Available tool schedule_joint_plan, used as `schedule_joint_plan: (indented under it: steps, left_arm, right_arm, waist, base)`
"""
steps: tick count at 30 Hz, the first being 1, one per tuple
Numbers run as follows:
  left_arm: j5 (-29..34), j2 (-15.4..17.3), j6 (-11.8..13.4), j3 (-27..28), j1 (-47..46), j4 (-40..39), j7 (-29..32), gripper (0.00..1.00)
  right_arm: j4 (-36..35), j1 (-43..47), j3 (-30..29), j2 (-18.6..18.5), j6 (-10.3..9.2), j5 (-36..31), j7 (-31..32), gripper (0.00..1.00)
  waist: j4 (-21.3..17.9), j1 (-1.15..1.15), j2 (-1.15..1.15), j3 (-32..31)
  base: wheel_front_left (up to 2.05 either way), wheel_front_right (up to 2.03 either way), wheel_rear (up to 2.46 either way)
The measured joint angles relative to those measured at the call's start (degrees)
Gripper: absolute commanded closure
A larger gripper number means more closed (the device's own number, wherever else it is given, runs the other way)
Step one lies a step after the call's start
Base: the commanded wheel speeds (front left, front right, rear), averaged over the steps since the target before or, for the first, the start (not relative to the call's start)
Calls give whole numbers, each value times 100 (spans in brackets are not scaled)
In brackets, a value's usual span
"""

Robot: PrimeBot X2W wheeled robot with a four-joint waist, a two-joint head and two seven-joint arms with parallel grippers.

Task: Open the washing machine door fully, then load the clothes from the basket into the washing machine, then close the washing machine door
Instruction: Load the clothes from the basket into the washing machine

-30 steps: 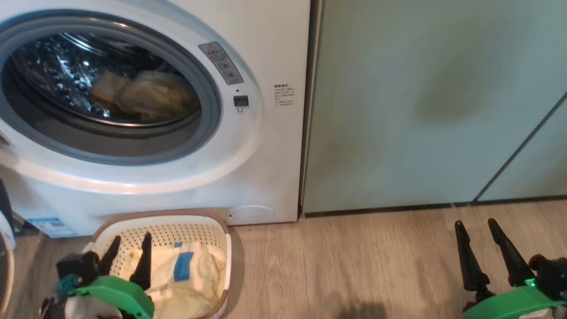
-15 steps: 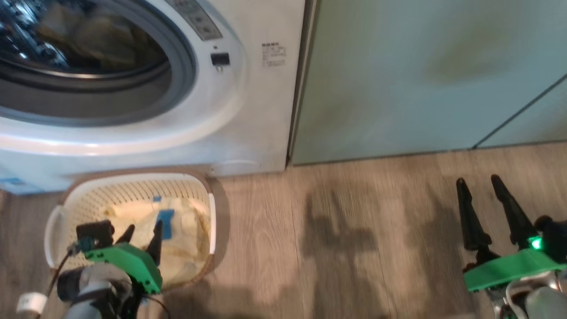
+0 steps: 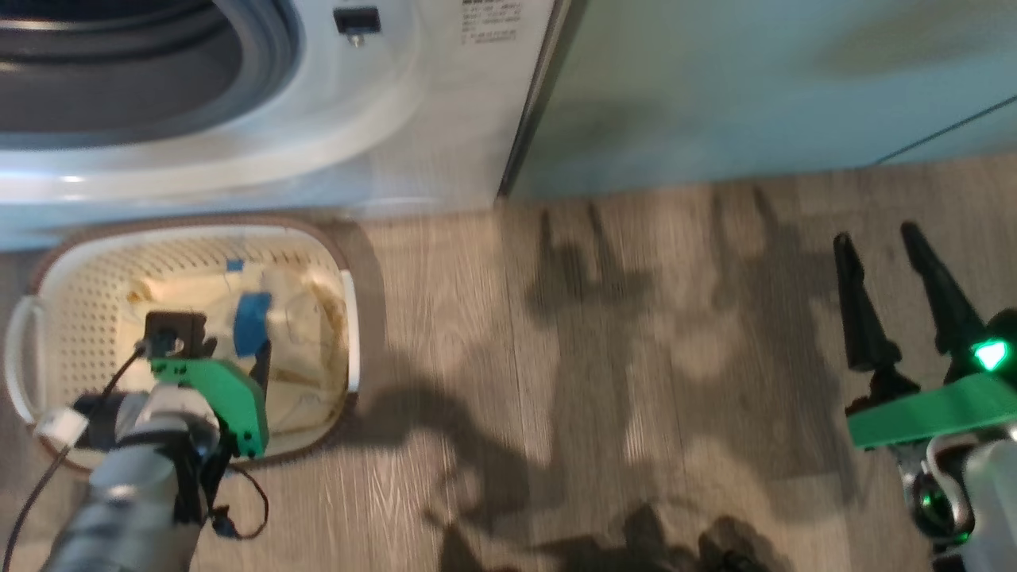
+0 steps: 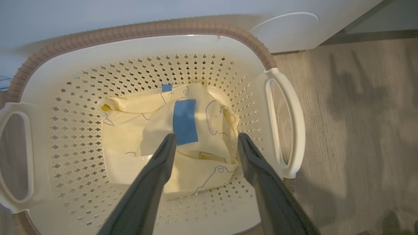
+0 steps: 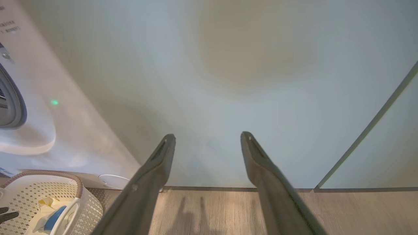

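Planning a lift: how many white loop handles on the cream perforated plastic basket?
2: one white loop handle at the basket's left end, one at its right, left wrist view.

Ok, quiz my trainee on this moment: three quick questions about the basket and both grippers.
1. True or false: the left gripper is shut on the clothes in the basket.
2. The right gripper points toward: A) a cabinet door, B) the basket, C) the clothes?
3. Fill in: the patch on the clothes is ___.
Key: 1 false, its fingers stand open; 2 A; 3 blue.
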Motion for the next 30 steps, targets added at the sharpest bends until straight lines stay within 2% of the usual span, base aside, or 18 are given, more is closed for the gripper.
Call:
schedule_joint_plan:
  steps: [10,25,30]
  left_arm:
    - [151,-25,1,-223,-764,457,3,0]
    - [67,-78,66,-233,-1407,522,155,0]
    - [-47,-98,266,-196,-1509,541,154,0]
  right_arm:
    - [-131,-400,82,-133,0,-18,-1,0]
    - [-303,-601,-4,-412,0,-78,-1,0]
    - [-337,-611,-26,-491,0,-84,-1,0]
  waist:
    - [-9,0,0,897]
    - [101,-1,0,1727]
    - [123,-1,0,1867]
  base:
    - [0,0,0]
    - [0,0,0]
    - [0,0,0]
